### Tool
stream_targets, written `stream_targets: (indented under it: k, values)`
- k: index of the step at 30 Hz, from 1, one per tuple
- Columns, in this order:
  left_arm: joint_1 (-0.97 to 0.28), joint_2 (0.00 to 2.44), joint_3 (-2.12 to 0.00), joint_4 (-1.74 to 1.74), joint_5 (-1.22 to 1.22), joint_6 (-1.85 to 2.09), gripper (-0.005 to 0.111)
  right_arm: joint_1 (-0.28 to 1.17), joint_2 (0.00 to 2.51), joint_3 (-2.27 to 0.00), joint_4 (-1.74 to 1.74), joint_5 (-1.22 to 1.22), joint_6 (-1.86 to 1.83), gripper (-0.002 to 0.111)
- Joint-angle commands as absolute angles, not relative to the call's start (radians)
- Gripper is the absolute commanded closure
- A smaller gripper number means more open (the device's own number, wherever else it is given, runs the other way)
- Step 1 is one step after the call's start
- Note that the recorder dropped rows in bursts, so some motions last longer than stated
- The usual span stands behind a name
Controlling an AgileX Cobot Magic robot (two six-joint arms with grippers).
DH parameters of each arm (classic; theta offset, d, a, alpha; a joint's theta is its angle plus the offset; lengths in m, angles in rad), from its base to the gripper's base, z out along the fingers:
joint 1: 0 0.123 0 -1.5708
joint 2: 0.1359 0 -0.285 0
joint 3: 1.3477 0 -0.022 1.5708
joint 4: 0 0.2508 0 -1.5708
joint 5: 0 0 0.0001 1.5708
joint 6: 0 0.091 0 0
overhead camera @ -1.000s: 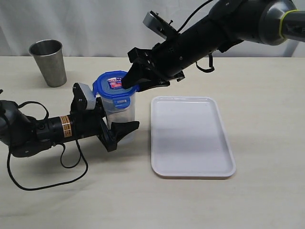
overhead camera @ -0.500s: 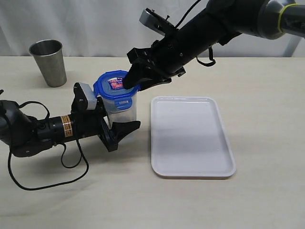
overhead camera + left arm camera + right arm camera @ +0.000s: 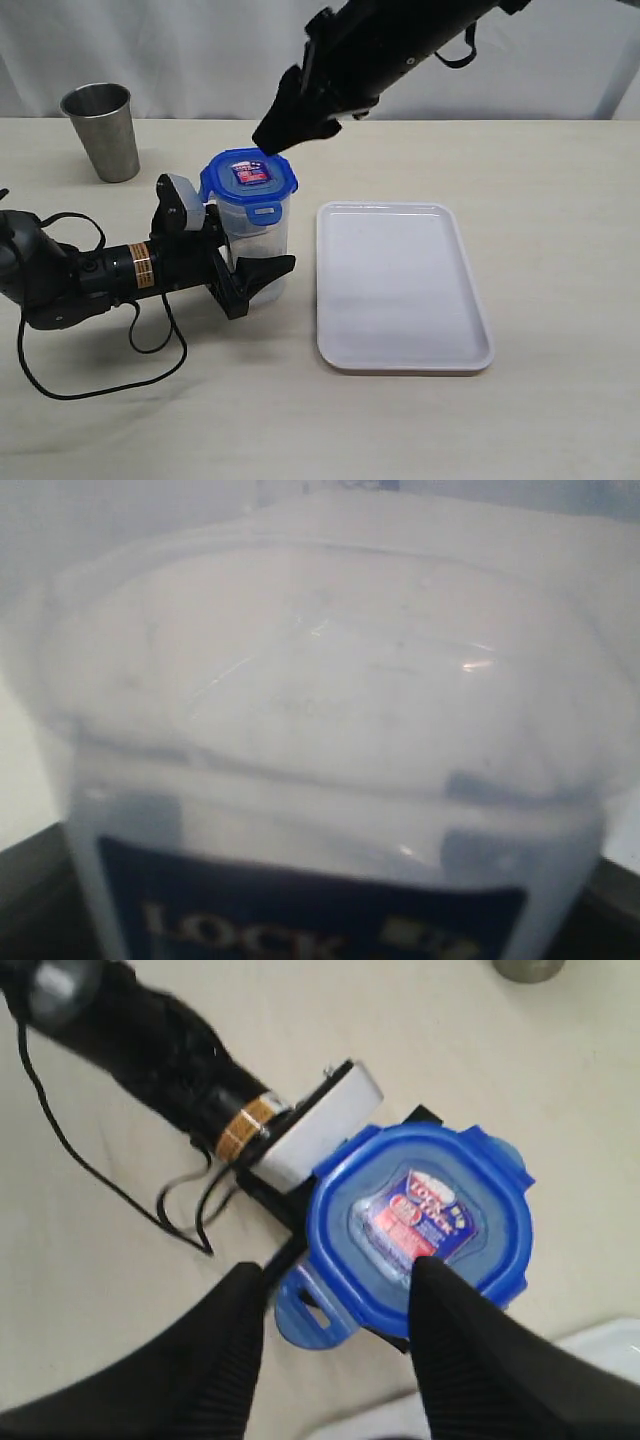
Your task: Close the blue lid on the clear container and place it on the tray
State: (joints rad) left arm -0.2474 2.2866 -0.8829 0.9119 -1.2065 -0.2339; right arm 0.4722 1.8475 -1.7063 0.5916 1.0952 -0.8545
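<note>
blue lid (image 3: 248, 178): glossy blue plastic, rounded-octagonal, with a red-and-blue sticker on top. It sits level on the container's mouth. In the right wrist view one flap juts outward.
clear container (image 3: 257, 240): tall, cloudy-translucent plastic, slightly tapered. It stands upright on the table, just left of the tray with a narrow gap between them.
left gripper (image 3: 248, 250): lies low along the table, its black fingers pressed against opposite sides of the clear container, clasping it. Its wrist view is filled by the container's wall and a dark-blue label.
right gripper (image 3: 283, 128): hovers above the blue lid without touching it, fingers about half open and holding nothing.
tray (image 3: 400, 290): smooth white plastic, rectangular, with rounded corners and a low rim.
steel cup (image 3: 102, 130): brushed metal, tapered, upright at the far left, well apart from the container.
table (image 3: 540, 170): matte beige, with wide open stretches in front of and to the right of the tray.
cable (image 3: 100, 385): thin and black, looping beside the left arm.
</note>
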Motion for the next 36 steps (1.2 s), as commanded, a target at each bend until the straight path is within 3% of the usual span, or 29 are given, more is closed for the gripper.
stream_targets:
  k: [1,10,21,28,36]
  values:
    - [-0.255,2.286,-0.891,0.903,-1.221,-0.237,0.107,0.570,1.842,-1.688,0.313,1.036,-0.865,0.066]
    - [-0.255,2.286,-0.891,0.903,-1.221,-0.237,0.107,0.709,1.842,-1.551,0.043,0.818,-0.860,0.066]
    - [-0.255,2.286,-0.891,0.903,-1.221,-0.237,0.107,0.749,1.865,-1.381,-0.052,0.626,-0.927,0.066]
    - [-0.255,2.286,-0.891,0.927,-1.221,-0.237,0.107,0.780,1.944,-1.380,-0.104,0.608,-0.912,0.075]
    - [-0.255,2.286,-0.891,0.930,-1.221,-0.237,0.107,0.782,1.999,-1.380,-0.129,0.575,-0.898,0.075]
